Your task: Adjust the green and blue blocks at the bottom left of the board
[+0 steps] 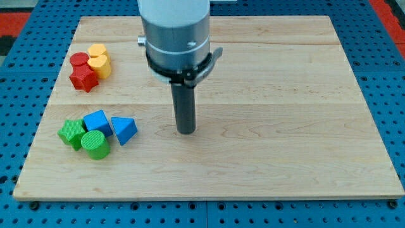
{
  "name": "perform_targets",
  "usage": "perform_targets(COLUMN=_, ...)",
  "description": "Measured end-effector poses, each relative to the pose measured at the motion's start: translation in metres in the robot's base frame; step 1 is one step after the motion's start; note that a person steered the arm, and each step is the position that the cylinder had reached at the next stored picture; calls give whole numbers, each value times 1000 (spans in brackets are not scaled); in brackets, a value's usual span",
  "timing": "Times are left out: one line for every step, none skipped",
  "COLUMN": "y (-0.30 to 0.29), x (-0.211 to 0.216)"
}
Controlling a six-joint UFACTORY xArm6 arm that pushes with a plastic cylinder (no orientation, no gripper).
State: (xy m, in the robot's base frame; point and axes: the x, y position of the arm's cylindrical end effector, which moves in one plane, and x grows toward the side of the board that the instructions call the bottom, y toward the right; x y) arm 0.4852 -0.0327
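Note:
At the board's bottom left lies a tight cluster: a green star-shaped block (71, 133), a green cylinder (95, 145), a blue cube (97, 121) and a blue triangular block (124, 130), all touching or nearly touching. My tip (186, 132) rests on the board to the right of the cluster, about a hand's width from the blue triangle, touching no block. The rod hangs from the grey arm body (175, 31) at the view's top centre.
A second cluster sits at the upper left: a red cylinder (79, 61), a red star-shaped block (83, 78), and two yellow blocks (99, 60). The wooden board (285, 126) lies on a blue perforated table.

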Motion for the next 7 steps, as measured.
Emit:
perform_targets(y=9, x=-40)
perform_targets(y=-29, x=-40)
perform_targets(y=-40, x=-40)
perform_targets(y=-40, x=-40)
perform_targets(y=-42, x=-40)
perform_targets(y=-59, x=-60)
perform_targets(y=-54, x=-80)
